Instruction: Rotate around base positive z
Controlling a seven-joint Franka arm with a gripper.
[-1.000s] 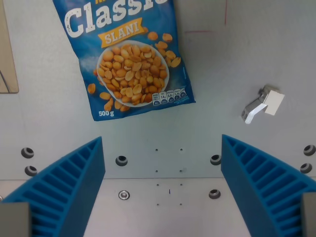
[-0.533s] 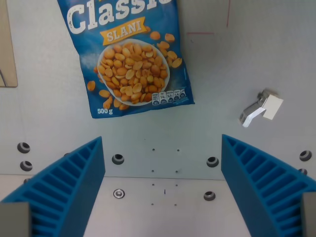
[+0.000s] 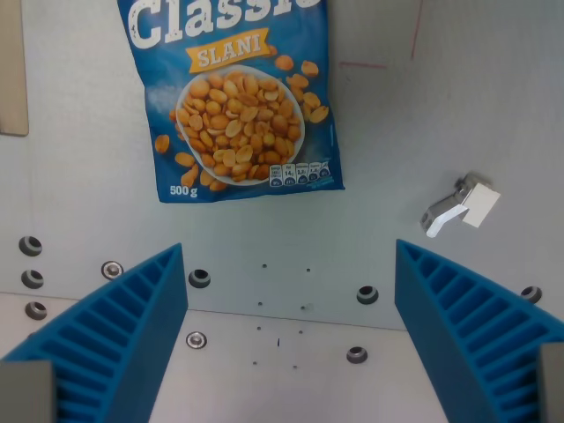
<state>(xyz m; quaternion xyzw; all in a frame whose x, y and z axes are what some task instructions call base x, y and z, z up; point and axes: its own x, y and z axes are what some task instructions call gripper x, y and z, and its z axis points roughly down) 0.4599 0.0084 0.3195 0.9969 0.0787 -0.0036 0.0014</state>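
A blue peanut bag printed "Classic SLANI 500 g" lies flat on the grey table, in the upper middle of the wrist view, its top cut off by the frame. My gripper hangs above the table below the bag, open, with nothing between its ribbed blue fingers. The second finger stands at the wrist view's right. Neither finger touches the bag.
A small white and grey clip-like part lies at the right. Several bolt holes dot the plate, and a seam crosses it among them. A beige board edge shows at the upper left. Thin red marks sit right of the bag.
The whole scene has turned slightly clockwise in the picture and shifted: the bag now sits straighter and the bolt holes moved left. This is camera motion. The gripper stays open.
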